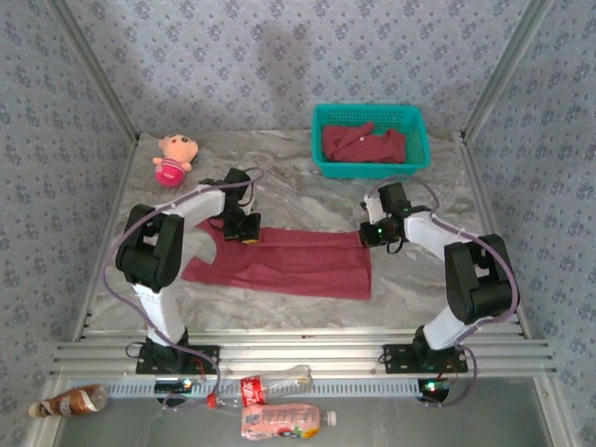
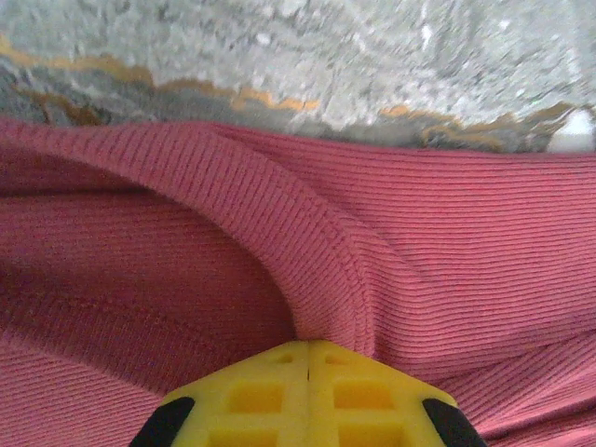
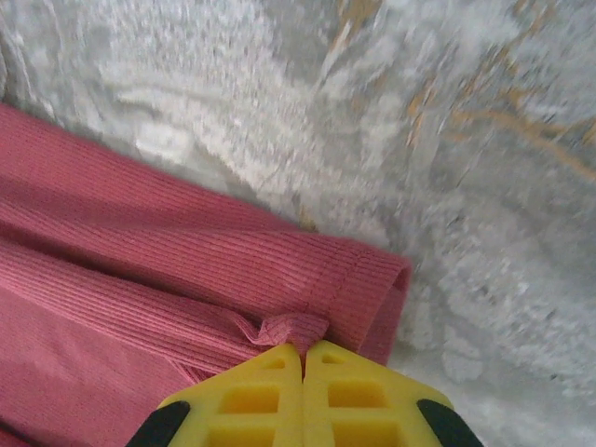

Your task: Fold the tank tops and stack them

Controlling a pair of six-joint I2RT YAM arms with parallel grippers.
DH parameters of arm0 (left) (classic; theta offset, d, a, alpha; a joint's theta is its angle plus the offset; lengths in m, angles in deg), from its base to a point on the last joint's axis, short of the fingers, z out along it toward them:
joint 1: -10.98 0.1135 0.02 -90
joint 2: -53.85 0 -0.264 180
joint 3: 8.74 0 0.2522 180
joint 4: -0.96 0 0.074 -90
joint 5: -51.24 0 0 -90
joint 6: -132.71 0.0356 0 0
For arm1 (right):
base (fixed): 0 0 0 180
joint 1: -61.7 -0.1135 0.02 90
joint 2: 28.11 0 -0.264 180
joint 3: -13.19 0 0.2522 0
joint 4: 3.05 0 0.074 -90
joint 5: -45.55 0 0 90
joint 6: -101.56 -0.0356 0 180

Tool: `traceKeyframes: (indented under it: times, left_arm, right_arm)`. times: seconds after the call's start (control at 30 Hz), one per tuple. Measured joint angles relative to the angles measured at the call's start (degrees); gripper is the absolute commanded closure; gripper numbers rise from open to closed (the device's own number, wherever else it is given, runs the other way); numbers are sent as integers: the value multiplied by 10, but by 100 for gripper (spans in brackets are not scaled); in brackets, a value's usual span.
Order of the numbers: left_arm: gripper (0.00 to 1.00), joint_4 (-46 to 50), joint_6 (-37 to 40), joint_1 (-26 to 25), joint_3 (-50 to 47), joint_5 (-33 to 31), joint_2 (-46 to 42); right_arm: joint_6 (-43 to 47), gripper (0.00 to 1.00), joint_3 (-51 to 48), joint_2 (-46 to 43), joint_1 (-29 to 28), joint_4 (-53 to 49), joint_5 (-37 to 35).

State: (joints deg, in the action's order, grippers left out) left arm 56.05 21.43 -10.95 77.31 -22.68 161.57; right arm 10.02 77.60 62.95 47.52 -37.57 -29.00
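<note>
In the top view, one maroon tank top point(image 1: 289, 265) is seen spread flat across the middle of the marble table point(image 1: 307, 191), its long side running from left to right of the frame. Its upper edge is gripped at both ends. The left gripper point(image 1: 244, 230) is set on the upper left part of the cloth, and the right gripper point(image 1: 365, 235) on the upper right corner. In the left wrist view, the yellow jaws of the left gripper point(image 2: 309, 349) are seen pressed together at the bottom centre, and a raised fold of the ribbed tank top point(image 2: 419, 242) is pinched at their tips, with the table point(image 2: 279, 47) visible along the top of the frame. In the right wrist view, the right gripper point(image 3: 304, 352) is likewise clenched, and a small bunch of the tank top point(image 3: 140, 261) beside its hemmed corner is caught between the tips, while the bare table point(image 3: 419, 140) is shown across the upper right. More tank tops point(image 1: 363, 144) are seen crumpled inside the teal basket point(image 1: 369, 109) at the upper right of the table. A pink doll point(image 1: 173, 158) is found at the upper left, well apart from the cloth. Bottles point(image 1: 279, 421) are seen lying below the arm bases along the bottom edge.
</note>
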Motion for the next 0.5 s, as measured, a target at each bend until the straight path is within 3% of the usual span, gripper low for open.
traceKeyframes:
  times: [0.13, 0.23, 0.33, 0.5]
  left_arm:
    - [84, -3, -7, -4, -9, -1, 0]
    - [69, 4, -10, -5, -13, -4, -10]
    - [58, 33, 0, -6, -9, -5, -28]
    - [50, 106, 24, 3, 57, -9, -38]
  right_arm:
    - [-12, 83, -3, -2, -6, -16, -4]
    - [-23, 75, -3, -21, -7, -47, -12]
    - [-30, 72, 5, -42, -8, -105, -44]
    - [-38, 72, 25, -85, -10, -141, -88]
